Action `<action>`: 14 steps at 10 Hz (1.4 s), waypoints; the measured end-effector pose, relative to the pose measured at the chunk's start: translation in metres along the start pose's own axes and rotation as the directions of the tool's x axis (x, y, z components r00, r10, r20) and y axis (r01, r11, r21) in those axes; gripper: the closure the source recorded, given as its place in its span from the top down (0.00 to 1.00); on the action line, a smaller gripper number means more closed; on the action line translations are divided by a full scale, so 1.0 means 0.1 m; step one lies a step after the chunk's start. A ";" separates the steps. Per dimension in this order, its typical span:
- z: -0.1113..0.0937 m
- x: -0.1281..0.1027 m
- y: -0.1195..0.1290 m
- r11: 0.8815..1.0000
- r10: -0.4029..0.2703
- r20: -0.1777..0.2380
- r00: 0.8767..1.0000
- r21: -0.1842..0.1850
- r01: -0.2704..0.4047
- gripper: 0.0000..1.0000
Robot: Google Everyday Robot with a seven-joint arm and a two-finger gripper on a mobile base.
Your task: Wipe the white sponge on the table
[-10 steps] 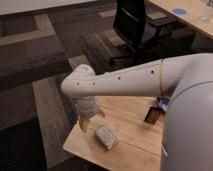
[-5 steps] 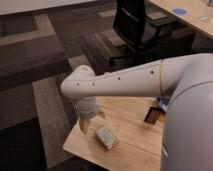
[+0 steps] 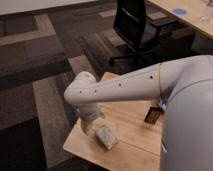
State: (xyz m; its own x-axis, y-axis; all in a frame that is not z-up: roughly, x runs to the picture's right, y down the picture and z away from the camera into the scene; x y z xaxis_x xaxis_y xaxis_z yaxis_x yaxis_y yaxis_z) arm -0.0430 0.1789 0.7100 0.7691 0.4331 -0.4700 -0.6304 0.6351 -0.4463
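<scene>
One white sponge lies flat on the table, toward the table's 7 o'clock corner, with its long axis running 10 to 4 o'clock. The gripper hangs just beside the sponge's 10 o'clock end; it is open and empty, not touching the sponge. One dark brown box stands well apart at 2 o'clock.
</scene>
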 end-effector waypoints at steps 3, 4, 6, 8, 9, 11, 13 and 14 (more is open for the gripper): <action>0.28 0.16 -0.13 1.000 0.015 -0.003 1.000 0.000 -0.015 0.65; 0.34 0.17 -0.18 1.000 0.031 0.002 1.000 -0.002 -0.031 0.65; 0.43 0.14 -0.22 0.997 0.073 0.021 0.997 -0.012 -0.073 0.55; 0.48 0.15 -0.18 0.995 0.101 0.018 0.995 -0.022 -0.101 0.26; 0.48 0.19 -0.14 0.994 0.103 0.006 0.995 -0.020 -0.103 0.13; 0.43 0.21 -0.10 0.995 0.098 -0.006 0.995 -0.015 -0.098 0.00; 0.36 0.16 -0.08 0.997 0.080 -0.004 0.997 -0.007 -0.080 0.00; 0.35 0.14 -0.10 0.997 0.074 -0.003 0.997 -0.002 -0.074 0.00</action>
State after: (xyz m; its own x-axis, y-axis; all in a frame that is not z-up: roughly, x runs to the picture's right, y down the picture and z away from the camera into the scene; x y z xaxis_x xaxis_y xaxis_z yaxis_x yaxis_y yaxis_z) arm -0.0226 0.2009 0.7342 0.7200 0.4773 -0.5039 -0.6859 0.6000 -0.4117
